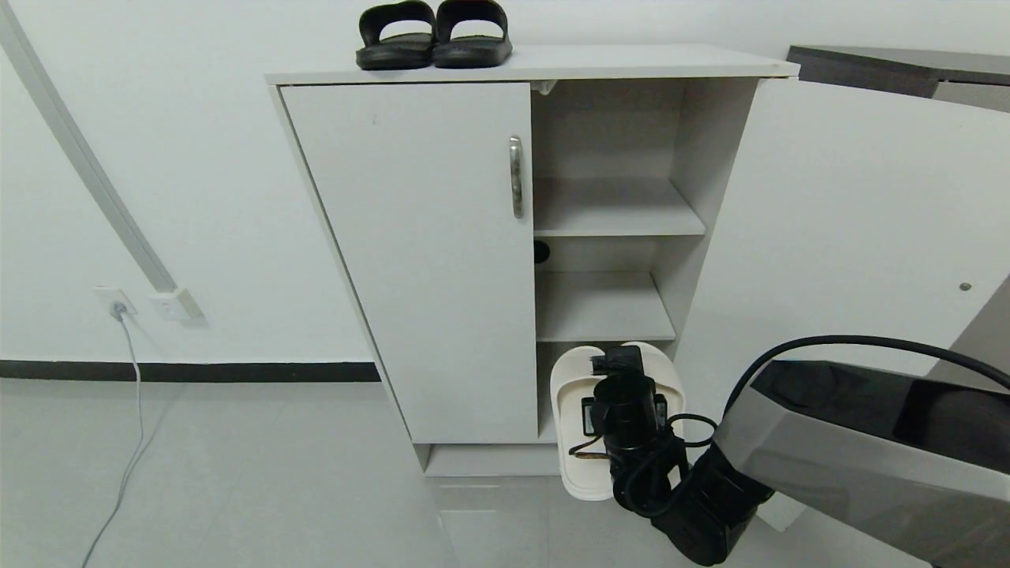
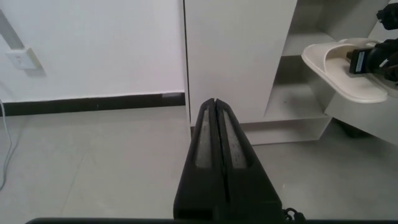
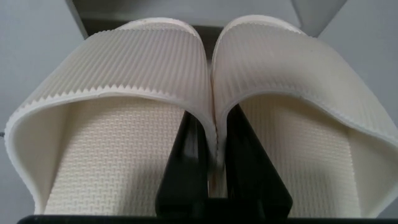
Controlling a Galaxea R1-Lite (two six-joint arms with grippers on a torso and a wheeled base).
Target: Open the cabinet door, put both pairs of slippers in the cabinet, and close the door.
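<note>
Cream ribbed rubber is closest to my right wrist camera: the white slippers (image 1: 570, 442), side by side, with the right gripper (image 3: 214, 127) pinched shut on the two inner strap edges where they meet. The left gripper (image 2: 214, 106) hangs low over the grey floor (image 1: 237, 473), its fingers pressed flat together with nothing between them.

In the lower centre of the head view the held pair sits soles down. Its toes are at the mouth of the bottom compartment (image 1: 544, 394) of the cabinet (image 1: 631, 61), and its heels jut out over the floor. I cannot tell whether the soles touch the compartment floor.

Above that, two shelves (image 1: 615, 217) show on the cabinet's right half. The right door (image 1: 852, 229) is swung wide open toward the right edge of the frame. The left door (image 1: 410, 260) is shut, with a metal handle (image 1: 516, 177) along its inner edge.

Farthest up, at the top centre, the black slippers (image 1: 434, 35) stand as a pair on the cabinet's top, just beside each other and above the shut door.
</note>
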